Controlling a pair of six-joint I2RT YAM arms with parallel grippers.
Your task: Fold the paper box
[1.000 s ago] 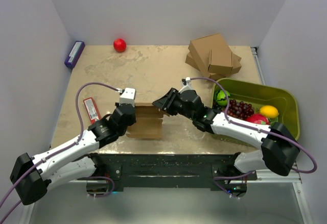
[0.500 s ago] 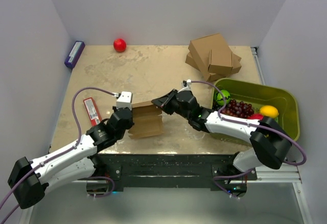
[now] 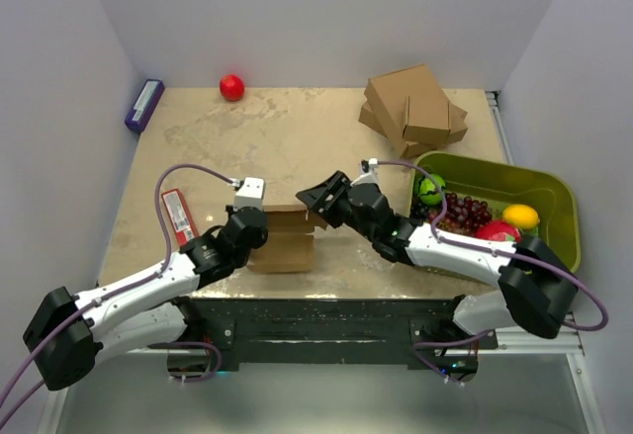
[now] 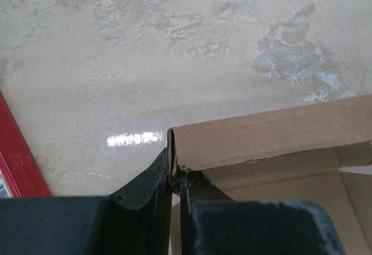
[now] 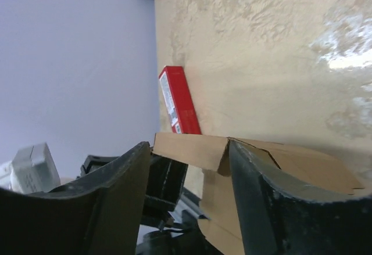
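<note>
The paper box [image 3: 282, 241] is a brown cardboard sheet, partly folded, with its far wall raised, near the table's front edge. My left gripper [image 3: 259, 226] is at its left end. In the left wrist view the gripper [image 4: 174, 173] is shut on the corner of the raised wall of the box [image 4: 273, 133]. My right gripper [image 3: 318, 203] is at the box's far right corner. In the right wrist view it [image 5: 189, 159] is open, with the raised wall [image 5: 189, 149] between its fingers and the right finger [image 5: 261, 191] against the wall's folded corner.
A red flat packet [image 3: 177, 214] lies left of the box. A red ball [image 3: 231, 87] and a purple box [image 3: 144, 105] are at the far left. A stack of bigger cardboard boxes [image 3: 413, 108] is at the far right. A green bin [image 3: 554, 207] with fruit stands on the right.
My left gripper has shifted a little to the right with the box's wall. The box, skewed half a second ago, now lies squarer. My right gripper has turned slightly.
</note>
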